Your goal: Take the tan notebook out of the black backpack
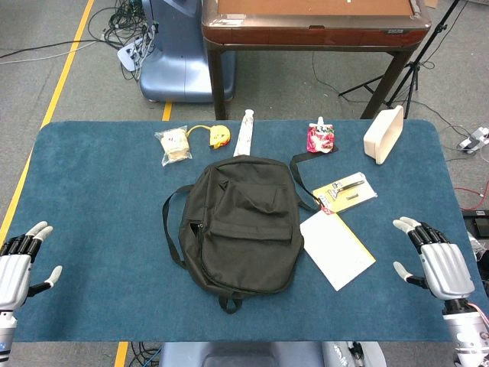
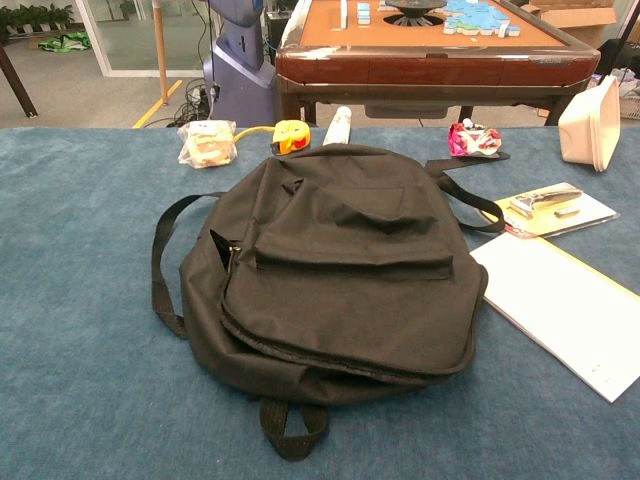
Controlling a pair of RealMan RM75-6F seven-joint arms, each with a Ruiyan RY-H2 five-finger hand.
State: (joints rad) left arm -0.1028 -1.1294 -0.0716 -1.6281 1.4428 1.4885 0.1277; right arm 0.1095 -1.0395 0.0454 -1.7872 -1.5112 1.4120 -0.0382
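Note:
The black backpack [image 1: 241,225] lies flat in the middle of the blue table, front pocket up, straps trailing left and upper right; the chest view shows the black backpack [image 2: 340,265] close up with its zip looking open. No tan notebook shows in either view. My left hand [image 1: 19,260] hovers at the table's left edge, fingers apart, holding nothing. At the right edge my right hand [image 1: 437,264] is likewise spread and empty. Both hands are far from the bag and absent from the chest view.
A white pad with a yellow edge [image 1: 336,248] lies right of the bag, beside a carded tool pack [image 1: 345,191]. Along the far edge sit a snack bag [image 1: 174,145], yellow tape measure [image 1: 220,136], white tube [image 1: 244,131], pink pouch [image 1: 319,138] and cream container [image 1: 383,134]. A wooden table [image 1: 313,30] stands behind.

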